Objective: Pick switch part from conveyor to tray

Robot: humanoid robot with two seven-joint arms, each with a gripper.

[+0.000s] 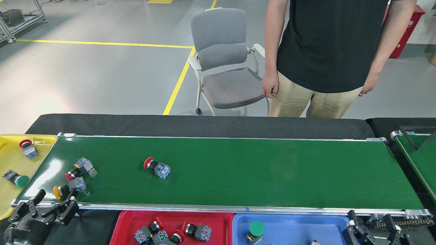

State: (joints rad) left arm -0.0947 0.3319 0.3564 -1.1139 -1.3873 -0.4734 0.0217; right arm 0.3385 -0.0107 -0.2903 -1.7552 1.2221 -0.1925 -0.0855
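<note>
Three switch parts (157,167) on conveyor (259,173).

The conveyor (238,170) runs from 9 to 3 o'clock across the worktop (204,124). On it, a lone switch part (157,167) lies left of centre; two more switch parts (75,178) lie close together near its 9 o'clock end. A tray (10,160) sits beyond that end, holding two parts. At 6 o'clock, two trays (235,223) sit side by side. Behind, at 12 o'clock, stand a chair (223,58) and a person (327,51).
</note>
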